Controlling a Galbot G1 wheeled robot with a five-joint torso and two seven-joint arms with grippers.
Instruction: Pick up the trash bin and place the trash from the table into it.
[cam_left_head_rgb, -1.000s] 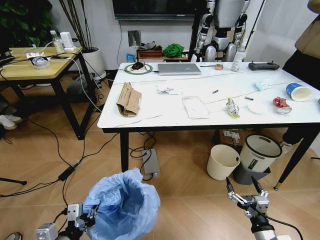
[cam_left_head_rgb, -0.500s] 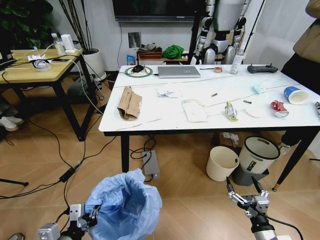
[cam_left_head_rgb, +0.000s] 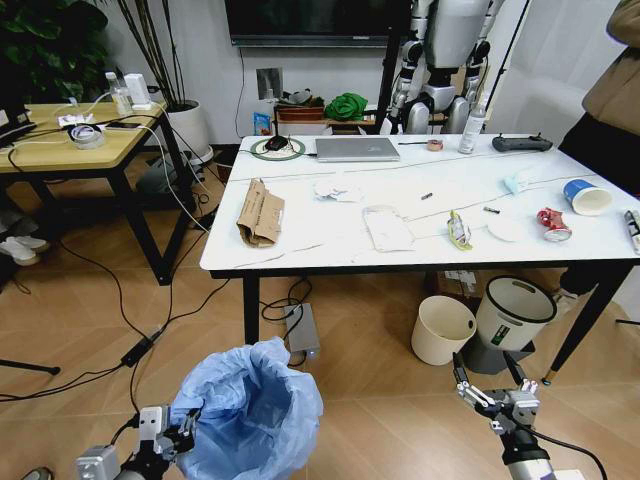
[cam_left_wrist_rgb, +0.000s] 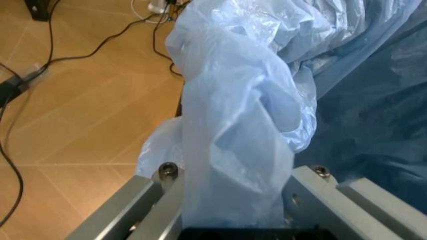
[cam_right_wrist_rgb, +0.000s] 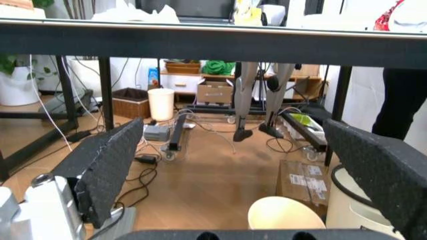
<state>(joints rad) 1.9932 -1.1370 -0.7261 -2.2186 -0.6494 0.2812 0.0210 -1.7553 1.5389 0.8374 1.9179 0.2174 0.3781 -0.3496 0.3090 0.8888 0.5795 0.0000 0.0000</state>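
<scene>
My left hand (cam_left_head_rgb: 172, 436) clenched on bag fold at bin (cam_left_head_rgb: 250, 415) rim, bin low at my left, near floor. Right hand (cam_left_head_rgb: 492, 385) released, hanging low short of counter (cam_left_head_rgb: 330, 255). Trash spread on counter: cardboard (cam_left_head_rgb: 260, 212), papers (cam_left_head_rgb: 335, 187), packet (cam_left_head_rgb: 388, 228), wrapper (cam_left_head_rgb: 458, 230), can (cam_left_head_rgb: 552, 223), cup (cam_left_head_rgb: 585, 196). My worry: grip holds thin plastic only; liner may tear or slip, dropping bin. Drops may also miss floppy bag mouth.

Looks like a robotics lab dressed up as a living room: another humanoid robot (cam_left_head_rgb: 440, 60) is standing at the back wall to the right of a wall-mounted TV (cam_left_head_rgb: 315, 18), cables (cam_left_head_rgb: 130, 300) are trailing all over the wood floor, and a laptop (cam_left_head_rgb: 357, 148) is sitting on the white table (cam_left_head_rgb: 300, 255).
</scene>
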